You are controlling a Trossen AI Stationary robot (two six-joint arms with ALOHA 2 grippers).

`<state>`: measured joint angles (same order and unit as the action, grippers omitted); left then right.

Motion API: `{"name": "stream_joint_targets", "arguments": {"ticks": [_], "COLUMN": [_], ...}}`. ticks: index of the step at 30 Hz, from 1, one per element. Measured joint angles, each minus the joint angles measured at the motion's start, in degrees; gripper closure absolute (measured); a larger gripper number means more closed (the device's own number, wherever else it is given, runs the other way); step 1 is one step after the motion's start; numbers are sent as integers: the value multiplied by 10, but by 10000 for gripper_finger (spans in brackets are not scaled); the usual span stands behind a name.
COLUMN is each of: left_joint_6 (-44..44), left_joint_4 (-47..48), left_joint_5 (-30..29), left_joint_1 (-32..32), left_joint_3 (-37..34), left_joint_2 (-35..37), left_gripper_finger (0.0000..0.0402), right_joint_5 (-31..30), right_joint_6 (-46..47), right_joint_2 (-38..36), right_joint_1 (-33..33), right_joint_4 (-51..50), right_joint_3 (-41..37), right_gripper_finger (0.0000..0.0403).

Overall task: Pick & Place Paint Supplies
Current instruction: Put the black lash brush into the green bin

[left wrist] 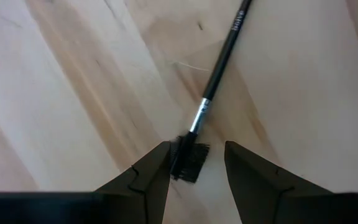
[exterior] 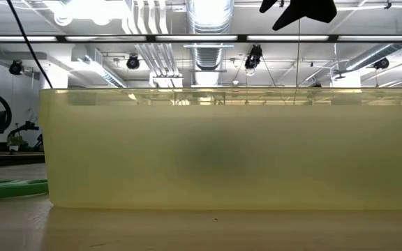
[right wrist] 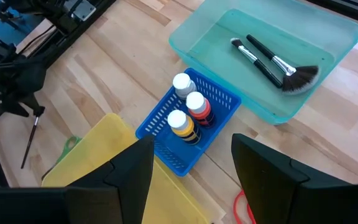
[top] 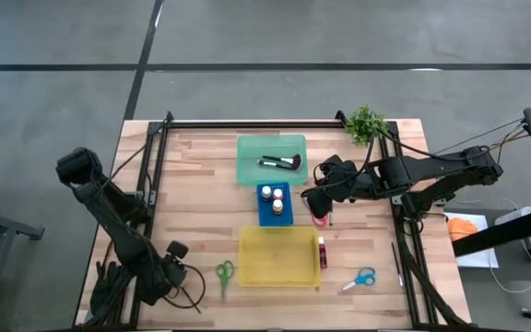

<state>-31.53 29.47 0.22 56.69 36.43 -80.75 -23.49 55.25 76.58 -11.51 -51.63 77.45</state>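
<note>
My left gripper (left wrist: 196, 171) hangs open low over the table's near-left corner, fingers straddling the bristle end of a black-handled brush (left wrist: 219, 68) lying flat on the wood, placed for a pinch. My right gripper (right wrist: 191, 171), open and empty, waits above the blue basket (right wrist: 225, 99).

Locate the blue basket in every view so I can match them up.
High view: blue basket at table centre, between green tray and yellow tray.
Low view: not in it; yellow tray fills the picture.
Left wrist view: not in it.
Right wrist view: mid-picture, three bottles inside.
Shared landmark: yellow tray, next to the basket.
</note>
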Motion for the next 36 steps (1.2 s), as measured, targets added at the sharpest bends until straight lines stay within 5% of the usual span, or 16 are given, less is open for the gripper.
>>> {"name": "stream_joint_targets", "arguments": {"ticks": [12, 24, 36], "left_joint_6": [-7, -20, -34], "left_joint_4": [-26, -41, -37], "left_joint_5": [-7, -22, -12], "left_joint_1": [5, 5, 4], "left_joint_3": [-27, -29, -37], "left_joint_2": [-22, -19, 25], "left_gripper_finger": [244, 387, 400], "right_joint_5": [0, 0, 0], "right_joint_6": [3, 1, 0], "right_joint_2": [0, 0, 0], "right_joint_1": [0, 0, 0], "right_joint_4": [-1, -1, -1], "right_joint_3": [0, 0, 0], "right_gripper_finger": [190, 190, 190]}}
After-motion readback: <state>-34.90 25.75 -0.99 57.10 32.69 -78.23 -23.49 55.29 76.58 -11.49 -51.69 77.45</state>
